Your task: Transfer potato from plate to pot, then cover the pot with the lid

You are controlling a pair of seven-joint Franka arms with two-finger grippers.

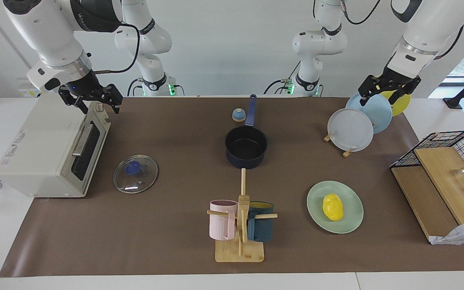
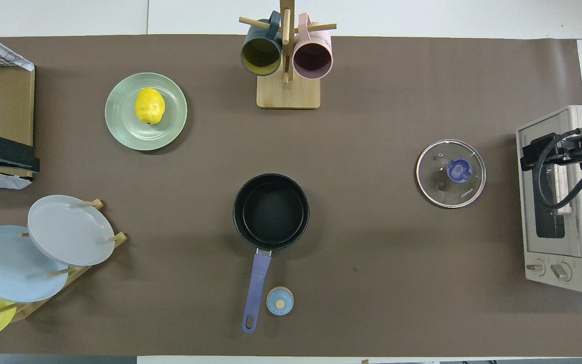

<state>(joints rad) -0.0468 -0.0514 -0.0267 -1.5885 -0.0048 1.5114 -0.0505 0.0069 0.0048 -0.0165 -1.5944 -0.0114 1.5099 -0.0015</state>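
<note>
Potato on its plate, pot empty, lid apart

The potato (image 2: 149,105) sits on the plate (image 2: 119,126), farther from the robots than the pot (image 2: 271,211). The lid (image 2: 451,173) lies flat beside the toaster oven (image 2: 569,263), toward the right arm's end.

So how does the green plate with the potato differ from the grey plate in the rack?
The green plate lies flat on the table, while the grey plate stands upright in the wooden rack. The green plate carries the potato; the grey plate carries nothing. The green plate sits farther from the robots. Both are round.
</note>
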